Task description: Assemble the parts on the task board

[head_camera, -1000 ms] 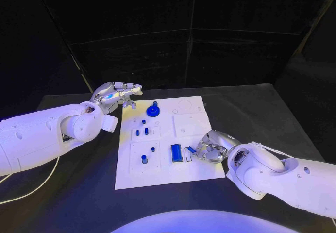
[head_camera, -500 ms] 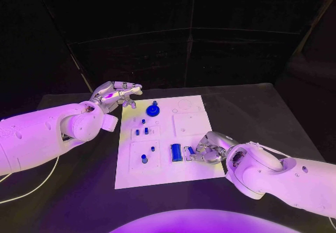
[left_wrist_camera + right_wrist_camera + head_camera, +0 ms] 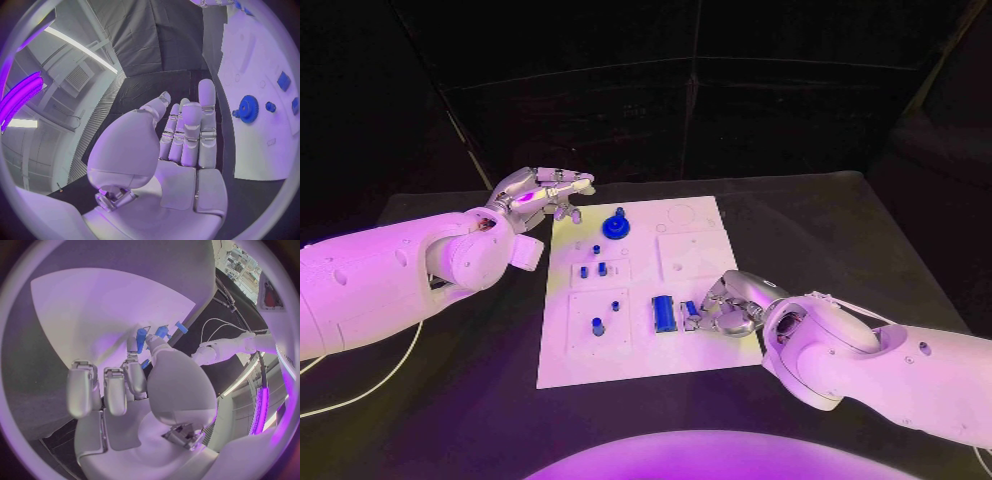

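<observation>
Left hand (image 3: 538,193): held spread, empty, beside the task board (image 3: 646,290).
Right hand (image 3: 730,305): small blue part (image 3: 691,309) is pinched, near the blue block (image 3: 662,314).
Blue gear (image 3: 616,228): seated at the far end.

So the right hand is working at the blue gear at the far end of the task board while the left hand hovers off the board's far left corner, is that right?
Not quite: the right hand is working at the near end of the task board, beside the blue rectangular block, as the head view shows. The blue gear sits untouched at the far end, and the left hand does hover off the board's far left corner.
</observation>
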Action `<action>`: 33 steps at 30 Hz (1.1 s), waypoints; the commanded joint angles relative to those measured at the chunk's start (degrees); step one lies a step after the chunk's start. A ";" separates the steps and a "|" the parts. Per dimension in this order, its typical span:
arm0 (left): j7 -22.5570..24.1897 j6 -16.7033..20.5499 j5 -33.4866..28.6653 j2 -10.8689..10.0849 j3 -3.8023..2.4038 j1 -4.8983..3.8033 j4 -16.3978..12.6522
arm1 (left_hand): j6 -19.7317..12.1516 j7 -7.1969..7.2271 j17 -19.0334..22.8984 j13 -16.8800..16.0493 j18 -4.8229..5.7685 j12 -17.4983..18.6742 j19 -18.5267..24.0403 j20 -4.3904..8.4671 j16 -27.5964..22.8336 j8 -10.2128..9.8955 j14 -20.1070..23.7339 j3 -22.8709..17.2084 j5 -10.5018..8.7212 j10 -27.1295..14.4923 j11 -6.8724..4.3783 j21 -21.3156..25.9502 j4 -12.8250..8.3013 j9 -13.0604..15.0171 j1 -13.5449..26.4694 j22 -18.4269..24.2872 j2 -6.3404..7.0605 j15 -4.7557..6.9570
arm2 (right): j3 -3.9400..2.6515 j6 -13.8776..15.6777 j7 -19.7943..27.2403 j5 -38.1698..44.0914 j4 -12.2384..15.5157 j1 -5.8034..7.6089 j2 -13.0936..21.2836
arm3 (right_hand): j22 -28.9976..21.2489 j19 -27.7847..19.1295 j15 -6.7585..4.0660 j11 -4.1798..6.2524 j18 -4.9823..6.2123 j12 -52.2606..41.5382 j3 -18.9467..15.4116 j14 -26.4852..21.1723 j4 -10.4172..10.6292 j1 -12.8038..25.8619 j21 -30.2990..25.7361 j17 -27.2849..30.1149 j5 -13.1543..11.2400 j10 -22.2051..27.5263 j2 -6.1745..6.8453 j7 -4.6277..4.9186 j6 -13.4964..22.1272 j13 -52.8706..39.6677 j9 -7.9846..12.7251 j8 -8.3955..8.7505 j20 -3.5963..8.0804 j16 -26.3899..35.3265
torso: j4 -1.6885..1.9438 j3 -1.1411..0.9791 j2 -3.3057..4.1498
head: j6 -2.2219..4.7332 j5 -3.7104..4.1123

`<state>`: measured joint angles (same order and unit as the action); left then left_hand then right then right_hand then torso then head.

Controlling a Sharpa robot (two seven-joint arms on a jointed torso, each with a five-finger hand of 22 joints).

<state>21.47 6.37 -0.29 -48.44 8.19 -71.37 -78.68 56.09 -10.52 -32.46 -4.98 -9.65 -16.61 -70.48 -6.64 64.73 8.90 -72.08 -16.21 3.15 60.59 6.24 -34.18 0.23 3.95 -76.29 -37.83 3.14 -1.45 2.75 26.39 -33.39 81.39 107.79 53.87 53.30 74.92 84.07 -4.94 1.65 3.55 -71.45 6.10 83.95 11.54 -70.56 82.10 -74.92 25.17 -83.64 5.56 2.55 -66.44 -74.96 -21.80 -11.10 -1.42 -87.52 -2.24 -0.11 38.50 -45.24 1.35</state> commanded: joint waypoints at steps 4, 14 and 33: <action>-0.03 -0.93 0.76 -0.12 -0.04 -0.08 -0.28 | -0.35 -0.11 0.10 -0.05 -0.75 -0.36 0.08 -0.35 -0.17 0.41 0.45 0.36 -0.25 -0.31 0.10 0.19 -0.03 -0.02 -0.25 0.08 -0.16 0.07 | -0.01 1.72 1.12 -0.26 -0.12 0.07 -0.46 | 3.00 0.58 -0.36 0.14 -0.76 -0.24 -0.55 5.41 -0.02 -0.09 0.32 -11.86 0.42 -0.60 -0.37 -0.06 -0.45 -2.88 -0.10 -0.24 0.30 -0.26 | 0.09 0.03 0.03 | -0.18 -0.04; -0.12 -1.11 0.81 -0.15 -0.05 -0.09 -0.29 | -0.35 -0.11 0.10 -0.05 -0.75 -0.36 0.08 -0.35 -0.17 0.41 0.45 0.36 -0.25 -0.31 0.10 0.19 -0.03 -0.02 -0.25 0.08 -0.16 0.07 | -0.02 1.78 1.45 -0.60 -0.32 0.07 -0.81 | 2.93 0.49 -0.18 -0.08 -0.74 -0.01 -3.82 5.36 2.48 2.36 0.25 -11.72 -1.51 -0.58 0.12 0.17 -0.27 -2.79 -0.62 -0.22 0.21 -0.17 | -0.02 0.02 -0.05 | -0.33 -0.18; -0.20 -1.20 1.04 -0.20 -0.05 -0.09 -0.27 | -0.35 -0.11 0.10 -0.05 -0.75 -0.36 0.08 -0.35 -0.17 0.41 0.45 0.36 -0.25 -0.31 0.10 0.19 -0.03 -0.02 -0.25 0.08 -0.16 0.07 | -0.02 1.64 1.71 -0.96 -0.42 0.07 -0.36 | 2.82 0.33 -0.16 -0.12 -0.68 0.14 -8.03 5.32 4.10 2.10 0.12 -11.55 -7.60 -0.50 -1.38 0.18 0.07 -2.82 -1.56 -0.19 0.12 -0.04 | -0.02 0.01 -0.10 | -0.32 -0.02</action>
<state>21.16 5.90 0.38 -48.62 8.19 -71.38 -78.85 56.10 -10.53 -32.42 -4.96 -9.65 -16.61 -70.48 -6.64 64.73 9.12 -72.08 -16.21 3.15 60.60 6.24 -34.18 0.23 3.95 -76.29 -37.84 3.13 -1.45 2.75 27.62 -32.23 80.52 107.31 53.87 52.88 74.91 84.06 -4.93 1.64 3.55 -71.44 -1.95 83.94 15.78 -67.88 82.09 -74.91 17.47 -83.63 4.09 2.56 -66.43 -74.96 -23.33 -11.10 -1.43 -87.52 -2.22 -0.09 38.41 -45.59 1.32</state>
